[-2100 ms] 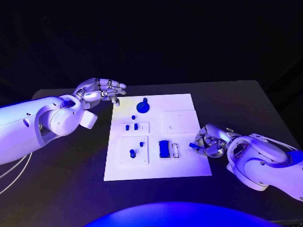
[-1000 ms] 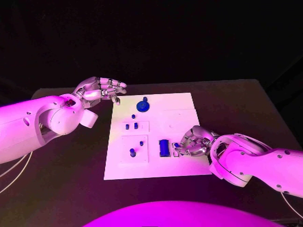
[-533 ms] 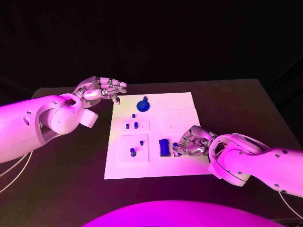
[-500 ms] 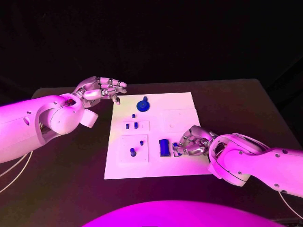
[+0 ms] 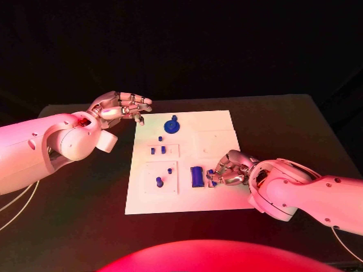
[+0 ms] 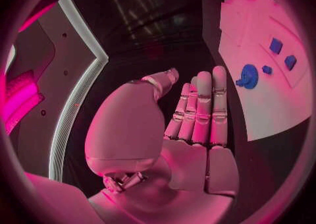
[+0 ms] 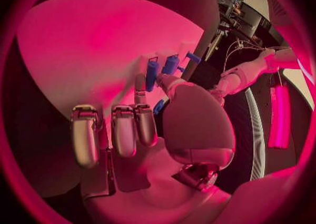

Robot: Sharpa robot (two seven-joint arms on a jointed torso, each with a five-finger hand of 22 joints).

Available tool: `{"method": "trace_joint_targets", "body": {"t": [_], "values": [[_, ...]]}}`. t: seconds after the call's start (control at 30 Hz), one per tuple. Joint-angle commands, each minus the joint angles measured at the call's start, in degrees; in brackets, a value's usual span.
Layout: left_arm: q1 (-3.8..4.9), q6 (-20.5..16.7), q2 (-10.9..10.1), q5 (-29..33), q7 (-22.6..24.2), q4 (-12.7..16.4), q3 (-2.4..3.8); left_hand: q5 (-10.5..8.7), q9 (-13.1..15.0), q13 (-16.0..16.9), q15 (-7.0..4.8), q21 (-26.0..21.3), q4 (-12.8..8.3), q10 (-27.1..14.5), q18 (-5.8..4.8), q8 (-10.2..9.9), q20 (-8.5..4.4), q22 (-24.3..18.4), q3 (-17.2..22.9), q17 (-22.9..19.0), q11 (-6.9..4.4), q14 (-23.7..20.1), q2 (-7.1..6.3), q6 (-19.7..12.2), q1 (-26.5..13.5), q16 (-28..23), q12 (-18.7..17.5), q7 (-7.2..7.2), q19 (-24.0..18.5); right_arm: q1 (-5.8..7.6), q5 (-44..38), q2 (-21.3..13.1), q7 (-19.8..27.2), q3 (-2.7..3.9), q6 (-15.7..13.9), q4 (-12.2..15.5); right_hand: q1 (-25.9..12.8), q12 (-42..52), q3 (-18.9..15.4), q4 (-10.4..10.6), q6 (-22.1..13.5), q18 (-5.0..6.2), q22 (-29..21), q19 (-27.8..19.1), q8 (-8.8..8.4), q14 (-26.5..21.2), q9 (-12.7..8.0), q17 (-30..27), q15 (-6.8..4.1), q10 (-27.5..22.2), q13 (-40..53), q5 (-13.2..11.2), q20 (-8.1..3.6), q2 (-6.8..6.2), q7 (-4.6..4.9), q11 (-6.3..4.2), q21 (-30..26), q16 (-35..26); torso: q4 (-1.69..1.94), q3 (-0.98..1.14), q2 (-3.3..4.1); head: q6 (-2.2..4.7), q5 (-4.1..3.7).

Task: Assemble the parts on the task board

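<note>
Right hand [image 5: 228, 170] — over the near right part of the task board [image 5: 218, 122], fingers pinching a small blue part [image 5: 210, 177] beside a rectangular blue block [image 5: 196, 176]. Left hand [image 5: 120, 106] — empty, fingers loosely curled, off the board's far corner. Risk — a tilted part may jam or slip from the pinch.

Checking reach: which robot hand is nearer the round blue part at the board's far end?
Left robot hand, just left of that round blue part; right robot hand is at the near end.
</note>
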Motion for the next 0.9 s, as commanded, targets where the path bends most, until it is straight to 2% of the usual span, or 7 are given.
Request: {"method": "trace_joint_targets", "body": {"t": [0.03, 0.2, 0.37, 0.83, 0.9], "values": [[0.02, 0.7, 0.0, 0.3, 0.2, 0.2, 0.05, 0.06, -0.1, -0.1, 0.5, -0.2, 0.2, -0.3, 0.84, 0.2, -0.14, -0.1, 0.0, 0.1, 0.06, 0.0, 0.05, -0.5, -0.1, -0.2, 0.3, 0.42, 0.4, -0.11, -1.0, 0.3, 0.4, -0.02, 0.9, 0.1, -0.9, -0.1, -0.5, -0.1, -0.1, -0.76, 14.4, 5.5, -0.01, 4.9, 0.0, 9.7, -0.38, 3.7, 12.4, -0.9, -0.3, 0.12, 0.32, -0.2, -0.3, -0.1, -0.02, -0.02, -0.04, 0.01, 0.02], [0.02, 0.7, 0.0, 0.3, 0.2, 0.2, 0.05, 0.06, -0.1, -0.1, 0.5, -0.2, 0.2, -0.3, 0.84, 0.2, -0.14, -0.1, 0.0, 0.1, 0.06, 0.0, 0.05, -0.5, -0.1, -0.2, 0.3, 0.42, 0.4, -0.12, -1.1, 0.4, 0.7, -0.02, 1.1, 0.0, -2.5, -0.1, -1.8, 0.0, -0.1, -0.73, 14.4, 5.4, -0.03, 4.9, 0.0, 9.7, -0.32, 3.7, 12.4, -3.5, -0.24, 0.07, 0.4, -0.12, -0.4, -0.1, -0.03, -0.02, -0.09, 0.0, 0.05], [0.02, 0.7, 0.0, 0.3, 0.2, 0.2, 0.05, 0.06, -0.1, -0.1, 0.5, -0.2, 0.2, -0.3, 0.84, 0.2, -0.14, -0.1, 0.0, 0.1, 0.06, 0.0, 0.05, -0.5, -0.1, -0.2, 0.3, 0.42, 0.4, -0.14, -1.1, 0.4, 0.9, -0.02, 1.4, 0.0, -3.4, -0.1, -2.7, 0.0, -0.1, -0.72, 14.4, 5.4, -0.03, 4.9, 0.0, 9.7, -0.3, 3.7, 12.4, -4.7, -0.22, 0.04, 0.4, -0.11, -0.5, -0.1, -0.02, -0.06, -0.07, -0.02, 0.06], [0.02, 0.6, -0.1, 0.3, 0.1, 0.2, 0.05, 0.06, -0.1, -0.1, 0.51, -0.3, 0.3, -0.3, 0.84, 0.2, -0.14, -0.1, -0.1, 0.1, 0.07, 0.0, 0.09, -0.5, -0.2, -0.2, 0.4, 0.42, 0.5, -0.25, -1.2, 0.1, 1.4, -0.02, 1.5, 0.3, -3.9, -0.1, -3.4, 0.1, -0.1, -0.74, 14.4, 5.4, 0.0, 4.9, 0.0, 9.7, -0.32, 3.7, 12.4, -5.2, -0.22, 0.11, 0.36, -0.13, -0.4, -0.1, 0.0, -0.05, -0.06, -0.19, 0.1], [0.02, 0.6, -0.2, 0.3, 0.1, 0.2, 0.05, 0.06, -0.1, -0.1, 0.51, -0.3, 0.3, -0.3, 0.84, 0.2, -0.14, -0.1, -0.1, 0.1, 0.07, 0.0, 0.09, -0.5, -0.2, -0.2, 0.4, 0.42, 0.5, -0.26, -1.3, -0.1, 1.6, -0.02, 1.5, 0.3, -3.0, -0.2, -3.6, -0.4, -0.2, -0.72, 14.4, 5.4, 0.01, 4.9, 0.0, 9.7, -0.36, 3.7, 12.4, -5.0, -0.25, -0.15, 0.3, -0.19, -0.5, -0.1, -0.01, -0.04, -0.07, -0.16, 0.12]]}}
